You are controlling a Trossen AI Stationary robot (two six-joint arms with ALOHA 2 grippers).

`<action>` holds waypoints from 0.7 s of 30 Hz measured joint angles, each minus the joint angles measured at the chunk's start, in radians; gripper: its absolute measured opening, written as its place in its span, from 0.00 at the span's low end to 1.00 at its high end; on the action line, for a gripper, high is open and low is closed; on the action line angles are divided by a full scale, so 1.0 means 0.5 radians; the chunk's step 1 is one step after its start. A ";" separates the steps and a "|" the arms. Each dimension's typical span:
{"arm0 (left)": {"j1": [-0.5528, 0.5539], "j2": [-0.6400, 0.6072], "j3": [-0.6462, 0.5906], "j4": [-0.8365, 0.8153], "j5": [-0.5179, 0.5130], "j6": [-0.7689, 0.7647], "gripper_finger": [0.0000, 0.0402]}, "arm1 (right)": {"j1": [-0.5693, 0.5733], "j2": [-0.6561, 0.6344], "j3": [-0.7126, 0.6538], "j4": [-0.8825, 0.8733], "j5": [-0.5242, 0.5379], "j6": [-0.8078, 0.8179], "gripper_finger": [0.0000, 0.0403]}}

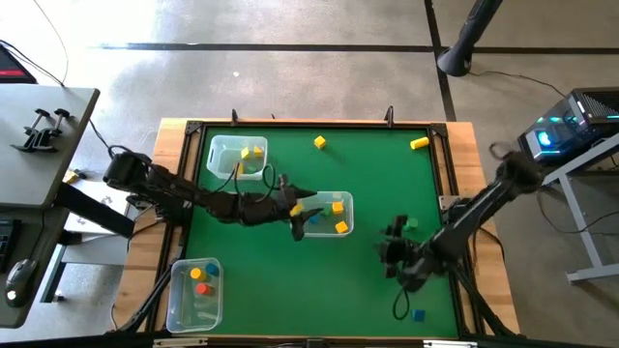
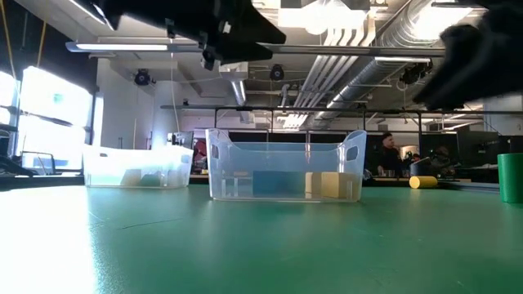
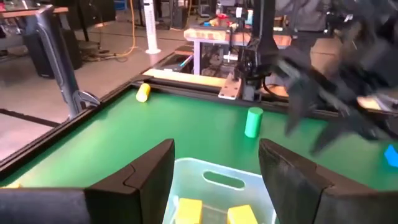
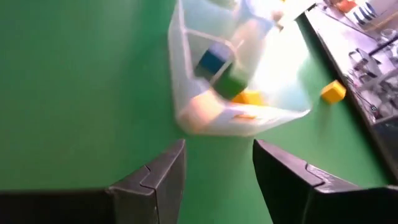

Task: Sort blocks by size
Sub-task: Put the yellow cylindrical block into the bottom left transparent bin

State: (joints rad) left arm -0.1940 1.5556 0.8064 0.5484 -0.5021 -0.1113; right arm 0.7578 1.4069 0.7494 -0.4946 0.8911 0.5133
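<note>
The left gripper (image 1: 298, 215) hangs over the middle bin (image 1: 345, 201), jaws spread and empty, two yellow blocks (image 3: 214, 211) in the bin directly below them. The right gripper (image 1: 395, 244) hovers beside a green block (image 1: 412, 224) (jaws parted, nothing between them), a blue block (image 1: 418, 314) lying well in front of it.

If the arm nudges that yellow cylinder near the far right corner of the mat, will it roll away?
Probably. The yellow cylinder lies on its side on the green mat, so a sideways push would likely roll it. It looks small and solid, so probably light and stiff. The black frame next to it would stop it before the table edge.
</note>
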 joint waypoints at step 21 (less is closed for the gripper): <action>-0.114 0.012 -0.083 0.008 -0.173 -0.053 0.54 | -2.677 -0.455 0.020 -0.428 -0.923 -0.668 0.45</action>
State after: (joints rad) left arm -0.2508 1.5616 0.7650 0.5522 -0.5888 -0.1376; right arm -0.5805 1.1795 0.7597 -0.7085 0.4297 0.1791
